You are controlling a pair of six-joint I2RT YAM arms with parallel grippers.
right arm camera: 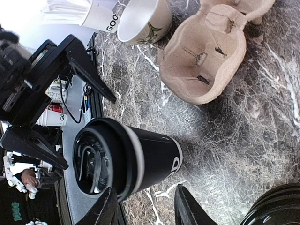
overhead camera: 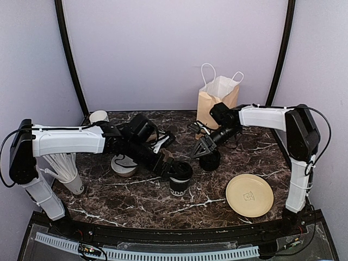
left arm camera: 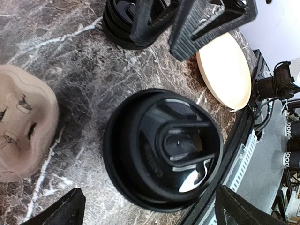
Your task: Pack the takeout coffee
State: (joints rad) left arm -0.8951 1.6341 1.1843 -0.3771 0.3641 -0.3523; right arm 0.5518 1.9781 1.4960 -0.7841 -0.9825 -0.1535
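One takeout coffee (overhead camera: 180, 178), a black paper cup with white lettering and a black lid, stands at the table's middle. It also shows in the left wrist view (left arm camera: 164, 150) and the right wrist view (right arm camera: 140, 159). My left gripper (overhead camera: 170, 166) (left arm camera: 150, 201) is open, with its fingers on either side of the cup's lid and not touching it. My right gripper (overhead camera: 202, 150) (right arm camera: 145, 192) is open and empty, just above a low stack of loose black lids (overhead camera: 210, 161) (left arm camera: 126, 23). No second lidded cup is in view.
A brown paper bag (overhead camera: 216, 99) stands open at the back. A pulp cup carrier (left arm camera: 21, 126) (right arm camera: 208, 56) lies left of the cup. A beige plate (overhead camera: 249, 194) sits at front right. A cup of white utensils and a pale cup (overhead camera: 124, 165) lie at left.
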